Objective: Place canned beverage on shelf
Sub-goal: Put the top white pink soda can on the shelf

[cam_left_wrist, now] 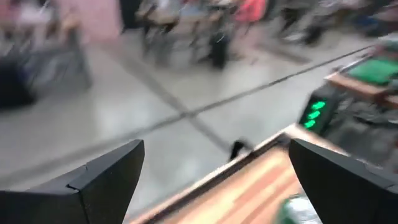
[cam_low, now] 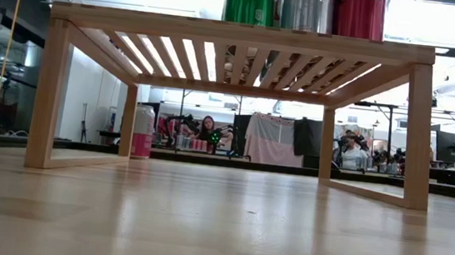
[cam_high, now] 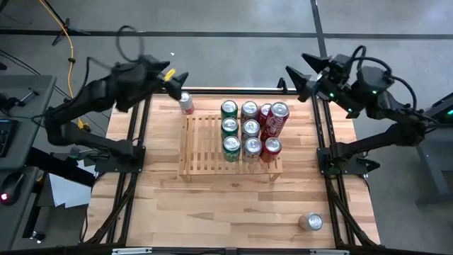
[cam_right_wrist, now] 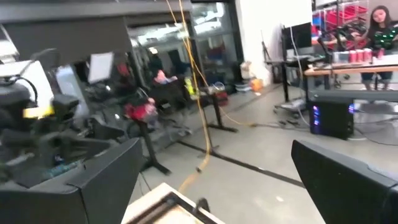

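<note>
Shelf [cam_high: 202, 145]: nine cans on right half, left slats bare.
Loose: pink can [cam_high: 186, 103] behind shelf; silver can [cam_high: 311, 222] near front.
Left gripper [cam_high: 181, 78]: open, empty, above pink can.
Right gripper [cam_high: 301, 79]: open, empty, waiting.

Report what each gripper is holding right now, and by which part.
Nothing is held. The left gripper is open above the table's far edge, near a pink can standing on the table. The right gripper is open, empty.
</note>
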Controlling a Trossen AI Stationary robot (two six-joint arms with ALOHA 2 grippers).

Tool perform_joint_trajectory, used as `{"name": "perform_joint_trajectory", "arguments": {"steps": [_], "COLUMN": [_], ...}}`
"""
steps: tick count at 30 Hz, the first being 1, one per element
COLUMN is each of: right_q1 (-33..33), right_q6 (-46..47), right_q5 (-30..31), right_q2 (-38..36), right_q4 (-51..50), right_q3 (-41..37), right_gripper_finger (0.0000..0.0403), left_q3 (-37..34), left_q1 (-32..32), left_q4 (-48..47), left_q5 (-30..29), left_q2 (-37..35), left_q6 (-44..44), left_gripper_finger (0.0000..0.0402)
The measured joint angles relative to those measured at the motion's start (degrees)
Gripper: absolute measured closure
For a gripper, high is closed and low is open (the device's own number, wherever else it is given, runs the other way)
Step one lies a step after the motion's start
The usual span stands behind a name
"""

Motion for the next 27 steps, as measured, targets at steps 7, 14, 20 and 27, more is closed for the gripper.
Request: {"name": "perform_joint_trajectory", "arguments": {"steps": [7, 14, 20, 27], "right_q1": [-2.01, -2.18, -2.18, -2.18], "right_q6": [0.87, 6.18, 10.7, 13.63], "right_q5": [-1.75, -0.9, -0.78, -0.79], "right_q2": [3.27, 4.35, 3.48, 3.33], "right_q4": [-2.98, -8.75, -12.95, -16.87], "right_q3": [1.59, 1.54, 1.52, 1.5], "right_gripper_finger": [0.0004, 0.0004, 0.0004, 0.0004], "left_q3": [-0.04, -0.09, -0.93, -9.22], "left_q1": [25.36, 37.86, 37.95, 37.44], "left_q4": [-19.94, -23.3, -22.91, -18.76], "left_q5": [16.51, 31.5, 32.67, 32.67], "left_q2": [8.86, 23.94, 31.03, 30.61], "left_q6": [-9.1, -7.09, -6.84, -10.31], "left_gripper_finger": [0.0009, 0.0009, 0.0009, 0.0009]}}
